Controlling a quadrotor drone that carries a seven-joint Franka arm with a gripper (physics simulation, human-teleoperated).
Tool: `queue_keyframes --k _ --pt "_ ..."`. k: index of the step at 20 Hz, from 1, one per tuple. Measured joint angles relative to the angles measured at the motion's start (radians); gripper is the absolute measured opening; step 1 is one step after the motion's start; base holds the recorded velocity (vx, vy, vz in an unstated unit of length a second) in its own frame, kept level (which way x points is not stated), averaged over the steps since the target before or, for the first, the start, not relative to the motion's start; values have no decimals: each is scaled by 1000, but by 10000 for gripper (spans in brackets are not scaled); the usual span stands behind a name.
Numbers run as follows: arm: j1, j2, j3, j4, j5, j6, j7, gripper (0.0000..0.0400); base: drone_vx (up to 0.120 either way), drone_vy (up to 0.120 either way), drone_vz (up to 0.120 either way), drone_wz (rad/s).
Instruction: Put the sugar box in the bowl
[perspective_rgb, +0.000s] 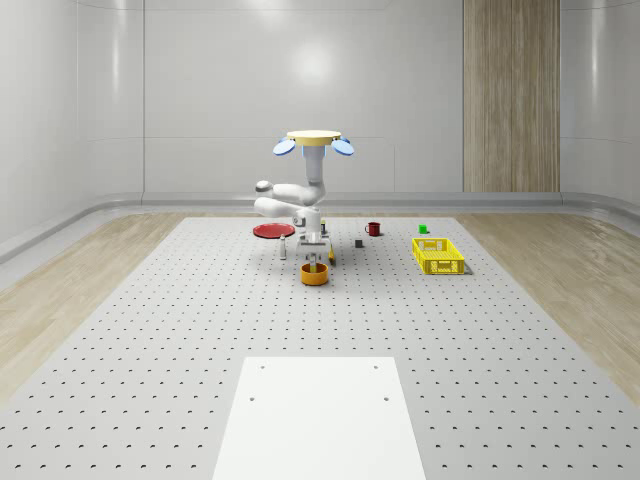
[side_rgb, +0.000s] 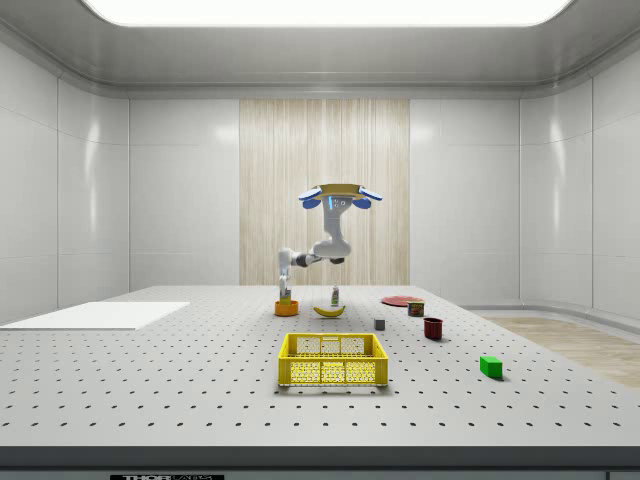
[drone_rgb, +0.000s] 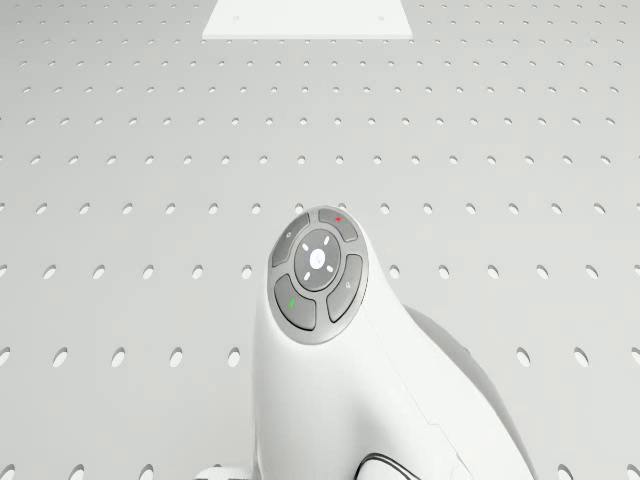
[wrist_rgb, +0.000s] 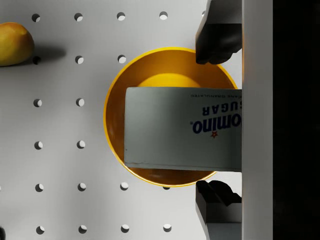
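White sugar box over bowl

A pale, glossy-panelled room with rounded corners surrounds a grey perforated bench dotted with evenly spaced holes. A plain white plate lies flat at the bench's 6 o'clock edge in the whole-scene view. Light wood flooring borders the bench at 9 and 3 o'clock. A vertical wood-grain wall panel stands at 1 o'clock. In the side view, a broad ceiling light glows at 12 o'clock.
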Motion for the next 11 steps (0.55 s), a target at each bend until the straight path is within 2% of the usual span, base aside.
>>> queue_keyframes --k 4,11 --pt "6 1 38 -8 38 -12 -8 385 0 0 0 0" --pt "8 0 65 -12 64 -18 -12 397 0 0 0 0"
